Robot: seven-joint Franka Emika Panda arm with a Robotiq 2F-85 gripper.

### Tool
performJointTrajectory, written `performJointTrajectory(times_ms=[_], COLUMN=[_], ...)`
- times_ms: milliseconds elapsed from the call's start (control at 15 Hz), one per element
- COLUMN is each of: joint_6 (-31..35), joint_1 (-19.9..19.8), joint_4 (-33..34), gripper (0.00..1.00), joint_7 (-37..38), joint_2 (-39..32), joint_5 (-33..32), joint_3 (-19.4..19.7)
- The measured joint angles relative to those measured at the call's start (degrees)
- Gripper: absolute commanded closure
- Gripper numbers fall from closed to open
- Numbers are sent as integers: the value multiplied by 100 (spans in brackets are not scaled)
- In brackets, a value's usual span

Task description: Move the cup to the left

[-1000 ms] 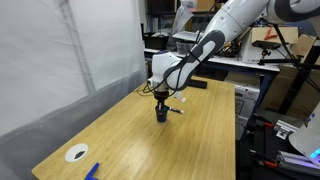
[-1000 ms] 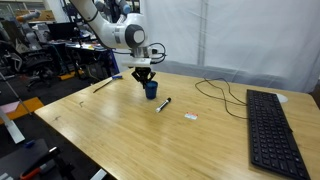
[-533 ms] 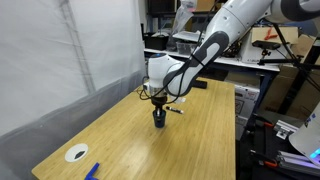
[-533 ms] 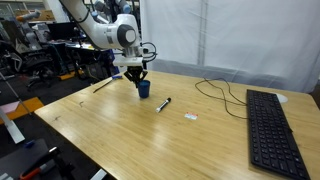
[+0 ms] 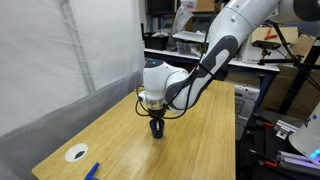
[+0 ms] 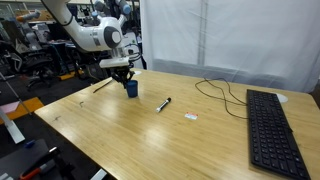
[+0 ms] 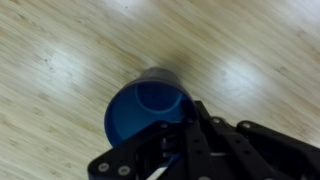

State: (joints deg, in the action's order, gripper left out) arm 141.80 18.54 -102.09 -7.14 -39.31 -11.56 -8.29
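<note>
The dark blue cup (image 5: 157,127) hangs upright under my gripper (image 5: 155,117), just above or on the wooden table (image 5: 110,145). In an exterior view the cup (image 6: 130,88) sits under the gripper (image 6: 124,76) toward the table's far left part. In the wrist view the cup (image 7: 145,108) shows its open blue inside, and the dark fingers (image 7: 178,140) are shut on its rim.
A black marker (image 6: 163,104) and a small white piece (image 6: 190,117) lie right of the cup. A black keyboard (image 6: 272,132) and cable (image 6: 222,92) are farther right. A white disc (image 5: 77,153) and a small bright blue object (image 5: 92,171) lie near one table corner.
The gripper has carried the cup along the table, away from the marker and toward the corner with the white disc. The marker and keyboard have not moved.
</note>
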Motion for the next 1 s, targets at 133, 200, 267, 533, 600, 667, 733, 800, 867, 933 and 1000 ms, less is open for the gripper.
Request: performJointTrajectory(times_ms=[133, 200, 267, 533, 600, 667, 733, 800, 867, 933, 1000], joint_6=[4, 7, 11, 18, 19, 25, 37, 48, 62, 77, 96], joint_1=[43, 52, 61, 77, 77, 78, 78, 77, 73, 62, 50], joint_4=[-13, -22, -30, -65, -97, -140, -187, -227, -248, -255, -256], gripper=[99, 99, 99, 63, 56, 48, 42, 34, 28, 20, 14], joint_7=[1, 1, 1, -4, -5, -6, -6, -8, -9, -14, -16], joint_2=[5, 8, 11, 21, 3, -21, -36, -38, -38, -37, -36], joint_5=[-13, -13, -14, -15, -14, -14, -14, -14, -14, -14, -14], joint_3=[-11, -30, -55, -174, -199, -218, -231, -235, -236, -236, -235])
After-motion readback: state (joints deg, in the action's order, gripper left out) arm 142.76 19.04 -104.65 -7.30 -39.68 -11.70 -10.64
